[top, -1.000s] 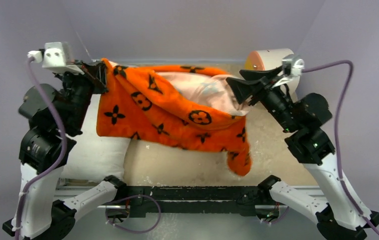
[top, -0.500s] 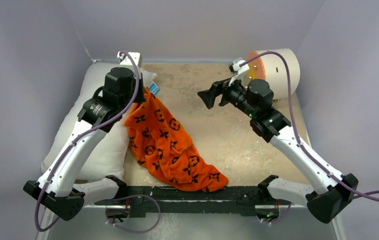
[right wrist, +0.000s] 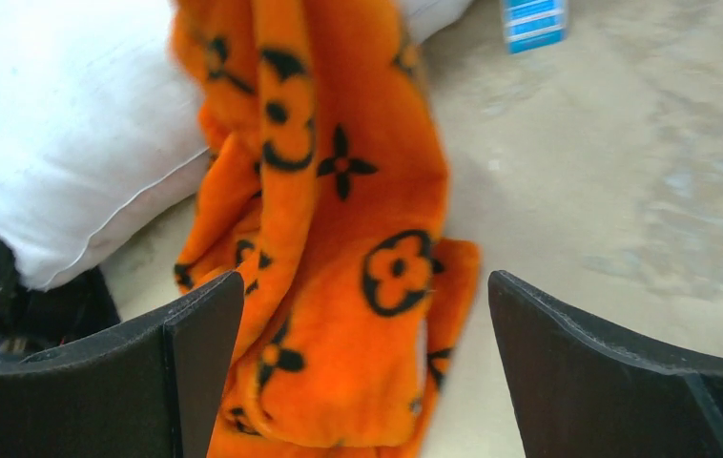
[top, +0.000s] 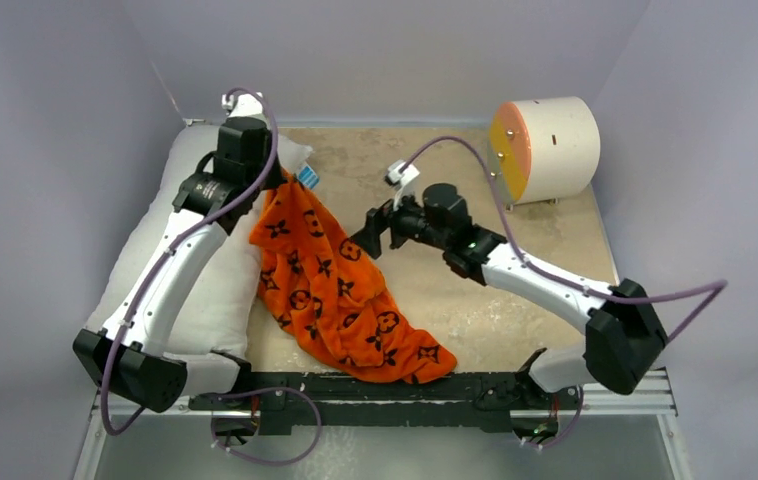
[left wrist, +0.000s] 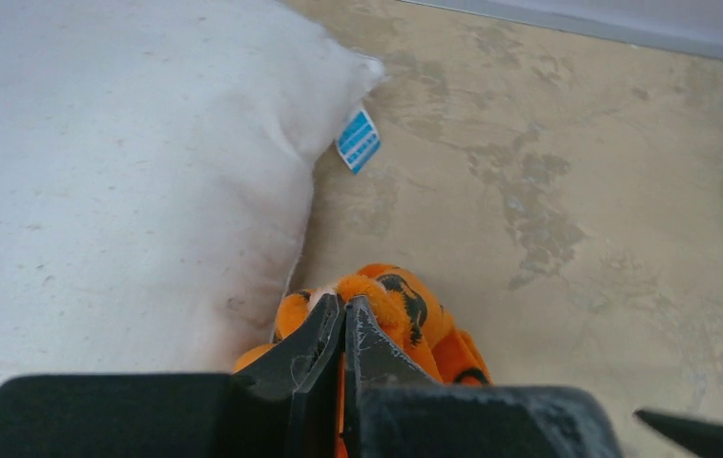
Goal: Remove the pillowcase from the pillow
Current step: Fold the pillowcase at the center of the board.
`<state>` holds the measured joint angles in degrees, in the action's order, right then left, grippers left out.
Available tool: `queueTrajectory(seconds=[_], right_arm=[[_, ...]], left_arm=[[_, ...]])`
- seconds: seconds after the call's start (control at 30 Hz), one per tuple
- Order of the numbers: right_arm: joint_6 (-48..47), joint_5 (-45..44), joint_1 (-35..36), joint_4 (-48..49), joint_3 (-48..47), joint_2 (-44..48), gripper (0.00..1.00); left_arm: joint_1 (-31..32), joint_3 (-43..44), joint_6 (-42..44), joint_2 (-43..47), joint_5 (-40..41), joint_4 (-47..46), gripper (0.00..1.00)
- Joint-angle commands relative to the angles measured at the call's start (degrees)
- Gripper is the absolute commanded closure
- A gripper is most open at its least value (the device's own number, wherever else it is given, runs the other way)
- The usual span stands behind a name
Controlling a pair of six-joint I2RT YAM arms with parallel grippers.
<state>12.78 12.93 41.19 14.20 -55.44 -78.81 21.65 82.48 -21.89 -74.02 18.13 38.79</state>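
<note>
The orange pillowcase [top: 340,290] with black motifs hangs from its top corner and trails across the table toward the front rail. My left gripper [top: 273,182] is shut on that corner; in the left wrist view the fingertips [left wrist: 343,303] pinch orange fabric [left wrist: 405,301]. The white pillow [top: 230,290] lies bare along the left side, its blue tag [top: 307,178] at the far corner. The pillowcase rests against the pillow's right edge. My right gripper [top: 368,232] stands open just right of the pillowcase, with the fabric [right wrist: 339,191] showing below its spread jaws [right wrist: 365,281].
A white cylinder with an orange face [top: 550,148] stands at the back right. The black front rail [top: 385,385] runs along the near edge. Grey walls close in on three sides. The left arm lies over the pillow [left wrist: 119,162].
The right gripper has let go of the pillowcase, opened wide and swung down toward it. Both arms have lowered. The pillow now lies bare at the left, the pillowcase beside it.
</note>
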Motion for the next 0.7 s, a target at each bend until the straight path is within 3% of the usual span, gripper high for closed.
queueTrajectory(seconds=[0.0, 0.13, 0.4, 0.67], right_arm=[[1.65, 0.65, 5.85, 8.29, -1.95, -4.11, 0.01], [4.10, 0.08, 10.40, 10.50, -2.11, -7.45, 0.01], [5.33, -20.38, 26.52, 4.31, 1.31, -5.77, 0.04], [10.66, -27.68, 37.93, -5.81, -0.36, -11.15, 0.25]], left_arm=[[-3.15, 1.35, -4.53, 0.55, 1.90, -3.97, 1.00], [-3.62, 3.07, -5.72, -0.56, 4.19, -3.55, 1.00], [-3.89, 4.69, -6.13, -4.69, 8.78, -1.32, 1.00], [-4.14, 5.21, -5.71, -5.79, 10.08, -0.85, 1.00]])
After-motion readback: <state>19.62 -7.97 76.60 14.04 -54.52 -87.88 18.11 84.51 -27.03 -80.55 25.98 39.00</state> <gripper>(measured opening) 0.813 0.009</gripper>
